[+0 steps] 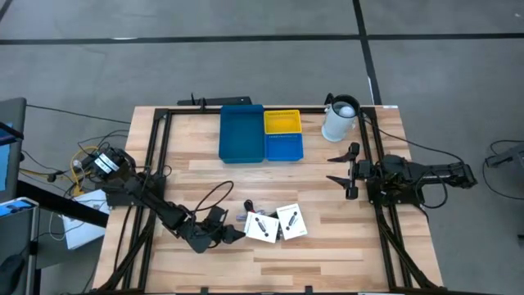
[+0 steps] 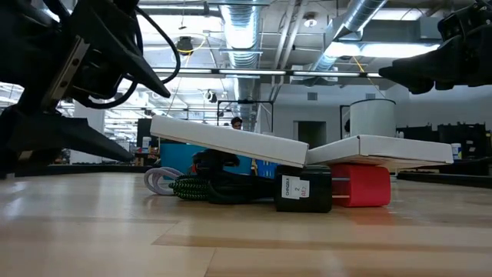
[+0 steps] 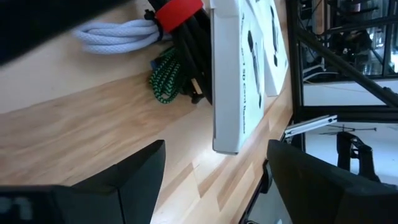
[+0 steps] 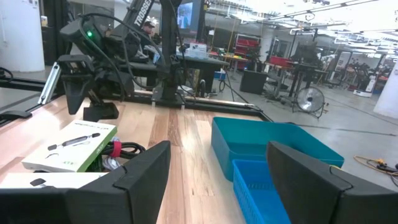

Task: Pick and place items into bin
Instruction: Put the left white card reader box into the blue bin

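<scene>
Two bins: a blue bin and a smaller blue bin sit side by side at the far middle of the bench, touching; a yellow tray rests on the far part of the smaller one.
Bin contents: both look bare inside from the high view; none of the items lies in them.
White jug: stands upright just to the right of the bins, near the far right corner.
Item pile: two white square cards, the left card and the right card, lie near the front middle of the bench, touching each other, each turned slantwise to the bench edges.
Card tilt: in the low view both cards rest on the things beneath, the left card with its outer edge raised and the right card nearly level.
Under the cards: a black-and-red piece, a green-and-black coiled cable, a white coiled cable and black cable.
Left gripper: low over the bench, just left of the pile, its fingers spread open and empty; the left card's long edge points toward the gap between them.
Right gripper: well apart from the pile at the right side, facing the bins, fingers open and empty.
</scene>
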